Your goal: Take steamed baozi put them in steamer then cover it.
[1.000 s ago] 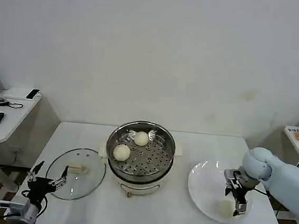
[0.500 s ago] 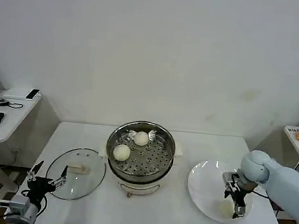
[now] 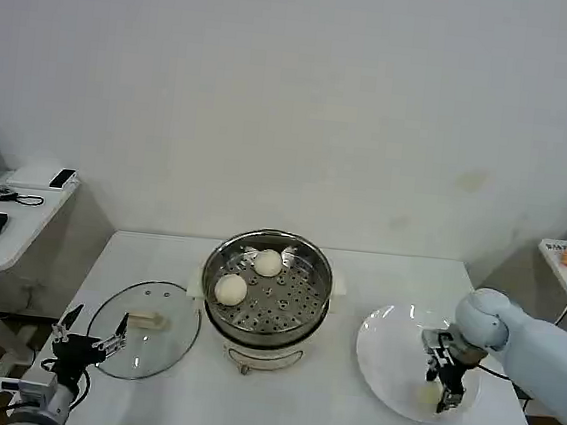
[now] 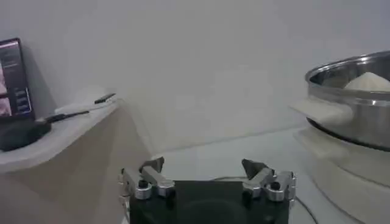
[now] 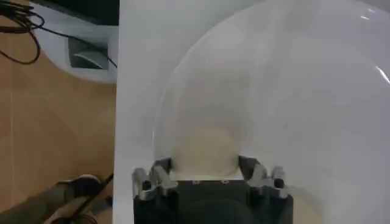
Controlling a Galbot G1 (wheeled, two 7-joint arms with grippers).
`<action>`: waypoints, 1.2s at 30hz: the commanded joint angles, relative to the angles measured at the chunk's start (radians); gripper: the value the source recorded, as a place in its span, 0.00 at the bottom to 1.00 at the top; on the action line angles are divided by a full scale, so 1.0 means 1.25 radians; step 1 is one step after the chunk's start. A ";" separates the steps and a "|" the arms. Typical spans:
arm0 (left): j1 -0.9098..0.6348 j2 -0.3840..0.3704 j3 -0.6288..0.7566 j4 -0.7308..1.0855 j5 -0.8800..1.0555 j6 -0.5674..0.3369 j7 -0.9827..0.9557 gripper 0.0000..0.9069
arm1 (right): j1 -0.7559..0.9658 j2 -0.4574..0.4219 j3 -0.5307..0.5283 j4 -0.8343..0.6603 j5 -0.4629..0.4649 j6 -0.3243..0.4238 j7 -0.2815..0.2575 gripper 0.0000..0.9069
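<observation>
Your white table (image 3: pixel 344 419) spans the lower half of the head view. At its centre stands the steamer (image 3: pixel 267 289), uncovered, with two steamed baozi in its basket: one toward the back (image 3: pixel 269 262), one at the front left (image 3: pixel 231 289). At lower right sits the white plate (image 3: pixel 385 353), carrying a third baozi (image 3: pixel 429 394) near its front edge. At lower left the cover (image 3: pixel 147 327) lies flat on the table, apart from the steamer. Your right gripper (image 3: pixel 442 389) is down over the plate; in the right wrist view its fingers (image 5: pixel 159 173) stand spread on either side of that baozi (image 5: pixel 204 152), not clenched on it. Your left gripper (image 3: pixel 85 339) waits at the table's lower left edge, beside the cover, fingers released and empty.
</observation>
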 commanded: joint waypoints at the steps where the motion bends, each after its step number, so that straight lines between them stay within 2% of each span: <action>1: -0.001 0.001 0.001 0.001 0.001 0.000 0.000 1.00 | -0.002 -0.001 0.004 0.001 0.000 0.000 0.002 0.63; 10: -0.008 0.000 0.006 0.000 0.001 0.001 0.000 1.00 | 0.040 -0.027 0.025 0.029 0.033 -0.003 0.003 0.62; 15: -0.018 -0.002 0.015 0.010 0.005 0.000 -0.001 1.00 | 0.132 -0.033 0.039 0.065 0.071 -0.004 0.001 0.62; 18: -0.023 -0.001 0.021 0.012 0.006 0.000 -0.001 1.00 | 0.227 -0.012 0.015 0.069 0.103 -0.007 -0.002 0.62; 20: -0.026 -0.001 0.022 0.012 0.007 0.000 -0.001 1.00 | 0.306 0.014 -0.010 0.061 0.121 -0.009 0.001 0.62; 26: -0.024 0.001 0.022 0.007 0.007 0.002 0.001 1.00 | 0.462 0.159 -0.063 -0.026 0.154 -0.008 -0.002 0.63; 29: -0.019 -0.002 0.021 0.005 0.009 0.001 0.000 1.00 | 0.496 0.244 -0.078 -0.071 0.156 -0.004 -0.004 0.62; 36: -0.002 -0.009 0.013 -0.011 0.005 0.001 -0.001 1.00 | 0.487 0.379 -0.047 -0.143 0.164 0.021 -0.011 0.62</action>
